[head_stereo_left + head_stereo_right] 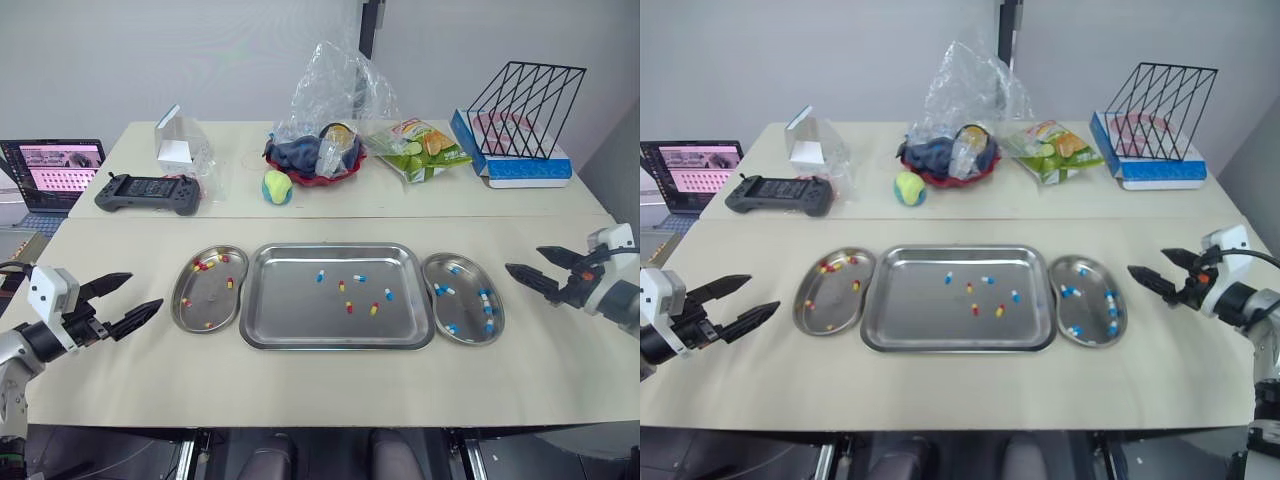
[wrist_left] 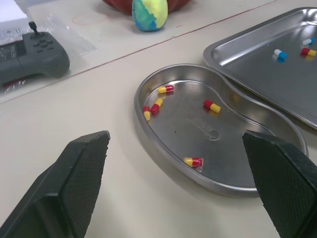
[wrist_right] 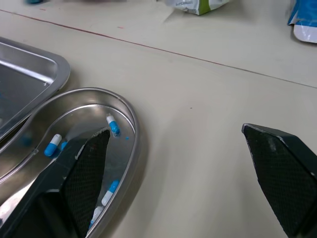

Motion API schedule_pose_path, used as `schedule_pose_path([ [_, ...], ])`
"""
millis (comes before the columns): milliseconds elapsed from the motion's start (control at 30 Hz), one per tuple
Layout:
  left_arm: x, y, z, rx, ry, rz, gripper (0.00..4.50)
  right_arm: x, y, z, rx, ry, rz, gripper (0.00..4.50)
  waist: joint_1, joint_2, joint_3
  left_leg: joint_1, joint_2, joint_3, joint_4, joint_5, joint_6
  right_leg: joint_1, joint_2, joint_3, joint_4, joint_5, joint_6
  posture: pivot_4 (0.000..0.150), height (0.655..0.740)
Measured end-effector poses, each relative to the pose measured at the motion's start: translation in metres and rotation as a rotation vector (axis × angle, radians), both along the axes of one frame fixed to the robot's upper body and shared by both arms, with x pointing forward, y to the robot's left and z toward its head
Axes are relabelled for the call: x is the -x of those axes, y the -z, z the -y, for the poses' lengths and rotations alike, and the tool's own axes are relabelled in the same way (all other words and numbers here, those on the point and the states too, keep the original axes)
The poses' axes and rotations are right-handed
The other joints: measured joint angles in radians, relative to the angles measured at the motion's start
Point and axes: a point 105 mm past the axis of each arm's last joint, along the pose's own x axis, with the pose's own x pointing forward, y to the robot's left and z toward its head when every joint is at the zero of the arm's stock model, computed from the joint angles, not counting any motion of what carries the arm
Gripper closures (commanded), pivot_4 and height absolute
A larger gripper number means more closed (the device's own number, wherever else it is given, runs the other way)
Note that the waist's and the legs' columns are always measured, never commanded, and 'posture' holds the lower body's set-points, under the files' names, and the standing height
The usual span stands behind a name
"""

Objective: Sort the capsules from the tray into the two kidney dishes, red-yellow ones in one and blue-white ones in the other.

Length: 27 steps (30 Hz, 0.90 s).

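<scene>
Now your left gripper (image 1: 145,290) and right gripper (image 1: 523,259) both hang released, empty.
They sit at the tray's (image 1: 290,310) nine and three o'clock; capsules (image 1: 373,309) lie inside it.

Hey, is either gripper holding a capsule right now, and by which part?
Nothing is held. The left gripper and the right gripper both stand open and empty above the beige table.

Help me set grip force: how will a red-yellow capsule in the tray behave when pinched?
Likely to roll: the capsule is a small rounded cylinder on the smooth steel tray. Tiny and glossy, so probably light and slippery; it may squirt aside.
</scene>
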Motion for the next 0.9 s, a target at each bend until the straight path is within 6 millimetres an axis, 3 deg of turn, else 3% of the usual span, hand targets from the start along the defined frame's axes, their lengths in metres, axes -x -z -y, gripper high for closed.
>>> schedule_pose_path([
  [167, -0.007, -0.012, 0.016, -0.008, 0.058, 0.015, 0.00, 0.001, -0.009, -0.008, -0.013, -0.041, 0.024, 0.03, -0.003, 0.000, 0.000, 0.000, 0.000, 0.000, 0.000, 0.000, 0.000, 0.000, 0.000, 0.000, 0.000, 0.000, 0.000, 0.150, 0.7400],
  [433, -0.012, -0.015, 0.027, -0.002, 0.105, 0.002, 0.00, 0.007, -0.010, -0.017, -0.002, -0.071, 0.013, 0.03, -0.004, 0.000, 0.000, 0.000, 0.000, 0.000, 0.000, 0.000, 0.000, 0.000, 0.000, 0.000, 0.000, 0.000, 0.000, 0.150, 0.7400],
  [633, -0.015, -0.016, 0.034, -0.010, 0.142, -0.005, 0.00, 0.013, -0.021, -0.038, -0.018, -0.150, 0.021, 0.03, -0.004, 0.000, 0.000, 0.000, 0.000, 0.000, 0.000, 0.000, 0.000, 0.000, 0.000, 0.000, 0.000, 0.000, 0.000, 0.150, 0.7400],
  [900, -0.014, -0.017, 0.037, -0.012, 0.160, -0.018, 0.00, 0.017, -0.028, -0.114, 0.017, -0.410, 0.016, 0.03, -0.007, 0.000, 0.000, 0.000, 0.000, -0.001, 0.000, 0.000, 0.000, 0.000, 0.000, 0.000, 0.000, 0.000, 0.000, 0.150, 0.7400],
])
